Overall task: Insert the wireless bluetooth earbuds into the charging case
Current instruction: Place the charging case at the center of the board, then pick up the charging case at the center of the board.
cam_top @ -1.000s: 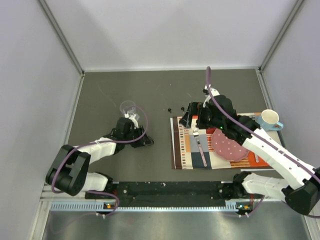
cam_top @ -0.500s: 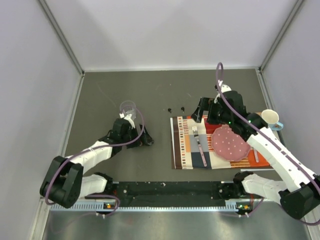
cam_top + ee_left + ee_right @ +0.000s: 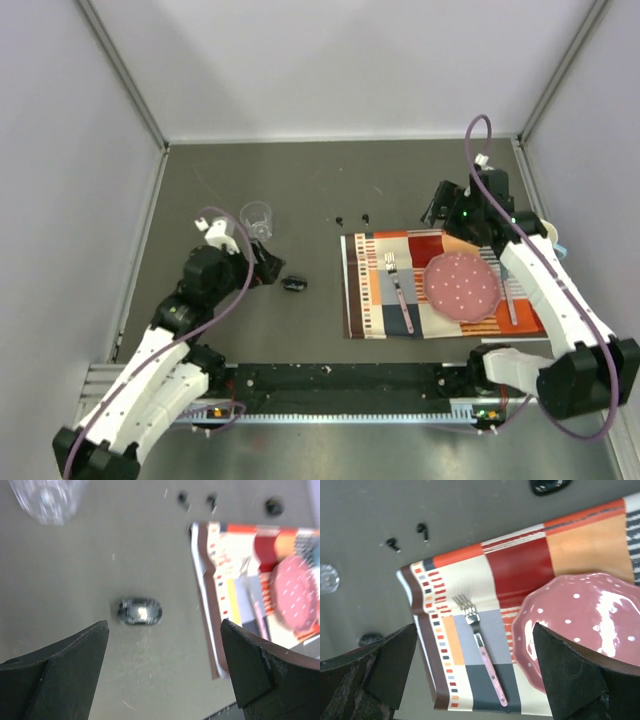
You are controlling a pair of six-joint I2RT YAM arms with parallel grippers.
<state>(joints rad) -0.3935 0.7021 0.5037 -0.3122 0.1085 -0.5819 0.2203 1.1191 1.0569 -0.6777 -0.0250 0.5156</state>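
Two tiny black bud-shaped earbuds (image 3: 340,219), small dark oval charging case (image 3: 293,283): loose, apart, mid grey table (image 3: 300,180). Jaws apart, empty: left gripper (image 3: 163,623), right gripper (image 3: 474,627).

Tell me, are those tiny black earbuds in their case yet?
Out: the earbuds lie loose on the table, apart from the dark case.

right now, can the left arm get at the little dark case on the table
Probably yes: the dark case lies on the table just ahead of the open left gripper, nothing between them; the clear cup stands off to one side.
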